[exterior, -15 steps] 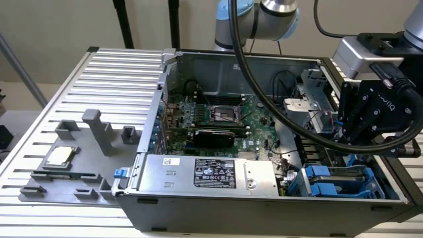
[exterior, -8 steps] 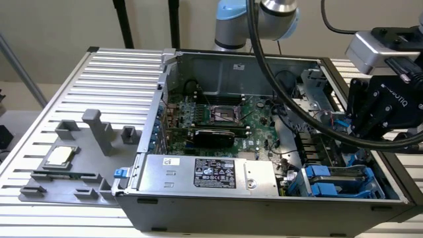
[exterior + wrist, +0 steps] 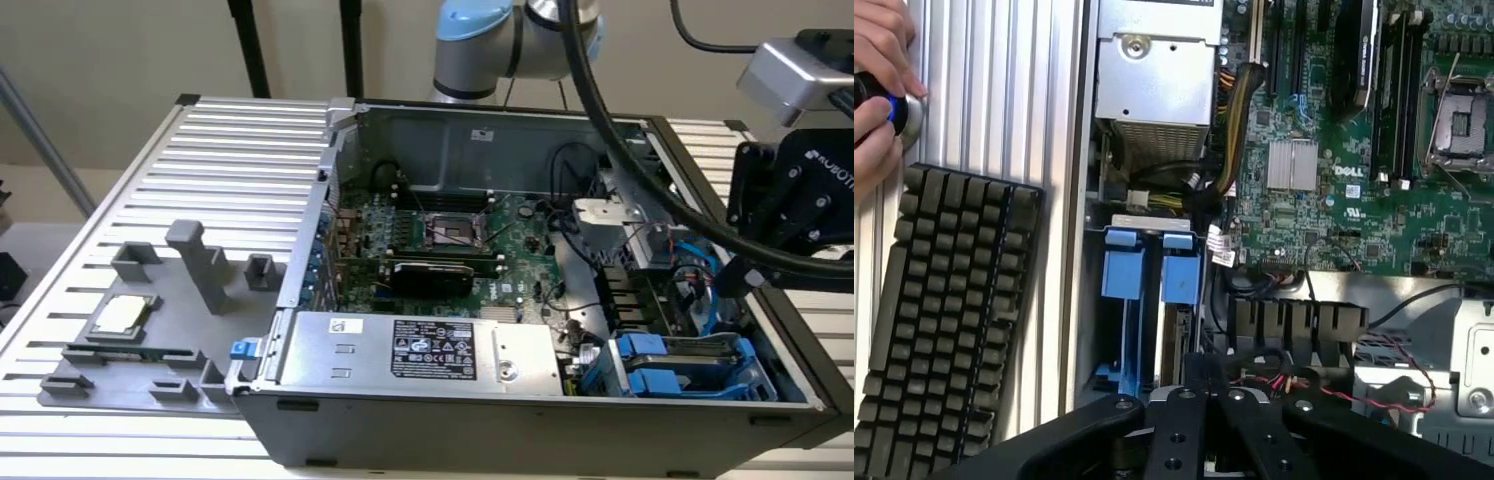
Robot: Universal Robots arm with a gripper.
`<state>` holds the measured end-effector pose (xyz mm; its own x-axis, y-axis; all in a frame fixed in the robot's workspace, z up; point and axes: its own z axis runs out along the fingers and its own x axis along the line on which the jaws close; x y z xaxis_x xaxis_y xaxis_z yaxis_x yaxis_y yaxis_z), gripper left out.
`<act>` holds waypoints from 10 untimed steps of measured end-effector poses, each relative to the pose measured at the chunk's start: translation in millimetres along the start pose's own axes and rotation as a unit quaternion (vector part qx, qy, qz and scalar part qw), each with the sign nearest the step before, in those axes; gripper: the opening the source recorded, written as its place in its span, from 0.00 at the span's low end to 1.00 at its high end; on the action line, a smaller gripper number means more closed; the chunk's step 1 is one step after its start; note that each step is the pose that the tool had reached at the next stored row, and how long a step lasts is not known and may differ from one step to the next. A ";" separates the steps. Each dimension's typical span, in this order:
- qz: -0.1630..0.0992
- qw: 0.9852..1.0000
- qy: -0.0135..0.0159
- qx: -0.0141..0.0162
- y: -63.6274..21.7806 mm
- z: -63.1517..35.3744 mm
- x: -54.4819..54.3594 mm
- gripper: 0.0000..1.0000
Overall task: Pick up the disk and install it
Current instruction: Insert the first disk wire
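By my reckoning the job is nearly finished, if not finished. The disk stands on edge in the drive cage, at the corner of the computer case next to the power supply. Its blue rail shows uppermost. A second blue-railed carrier stands just beside it, between it and the case wall. From here I can't make out whether the disk is pushed fully home, so a seating check may be all that is left.

The gripper hangs over the end edge of the case, beside the drive cage. Its claw is drawn together with nothing caught in it, and it is clear of both carriers.

Inside the case, the motherboard covers the floor and carries the CPU socket and a small finned heatsink. Bundled cables run from the power supply toward the cage.

Outside the case, a grey fixture tray sits near the table's corner on the exterior view's left, and it holds a square silver processor chip. A keyboard lies on the table along the case wall nearest the cage. At the keyboard's end a person's hand grips a small control with a blue button.
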<state>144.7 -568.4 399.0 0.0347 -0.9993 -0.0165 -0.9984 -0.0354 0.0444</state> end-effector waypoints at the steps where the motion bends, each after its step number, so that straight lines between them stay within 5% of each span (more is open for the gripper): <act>1: 0.000 1.000 0.000 0.000 -2.2 -1.4 -0.2 0.00; 3: 0.000 1.000 -0.004 0.000 -7.6 -3.0 -0.3 0.00; 8: -0.001 1.000 -0.022 0.001 -26.6 -3.6 0.4 0.00; 10: -0.001 1.000 -0.023 0.001 -30.0 -1.4 0.5 0.00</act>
<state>174.7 -567.8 399.1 0.0347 -0.9974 -0.0634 -0.9984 -0.0374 0.0425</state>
